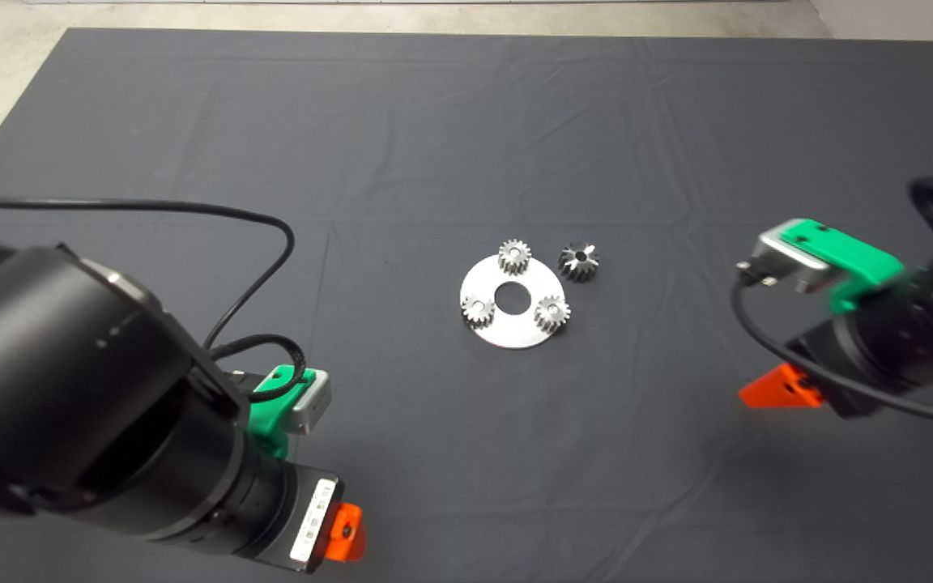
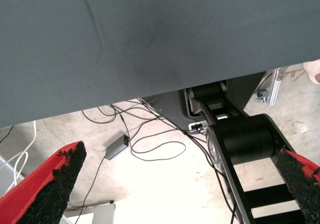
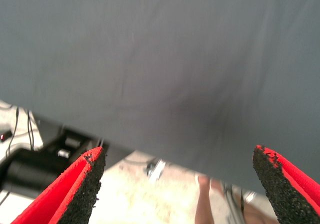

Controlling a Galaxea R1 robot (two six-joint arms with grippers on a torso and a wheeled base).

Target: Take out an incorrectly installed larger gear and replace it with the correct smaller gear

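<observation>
Three small fine-toothed grey steel gears sit on a flat round shiny plate [image 1: 515, 328] with a centre hole, mid-mat: one [image 1: 478, 309] at left, one [image 1: 514, 257] at top, the smaller gear [image 1: 551, 312] at right. The larger gear [image 1: 578, 261], glossy, broad wedge teeth, dark bore, lies on the dark cloth mat [image 1: 466, 121] just right of the plate. Left gripper [image 2: 182, 184] low at the left edge, pads spread wide, empty. Right gripper [image 3: 180, 184] at the right edge, pads apart, empty.

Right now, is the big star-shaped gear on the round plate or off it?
Off. The big gear sits on the mat beside the plate, which carries three small gears.
</observation>
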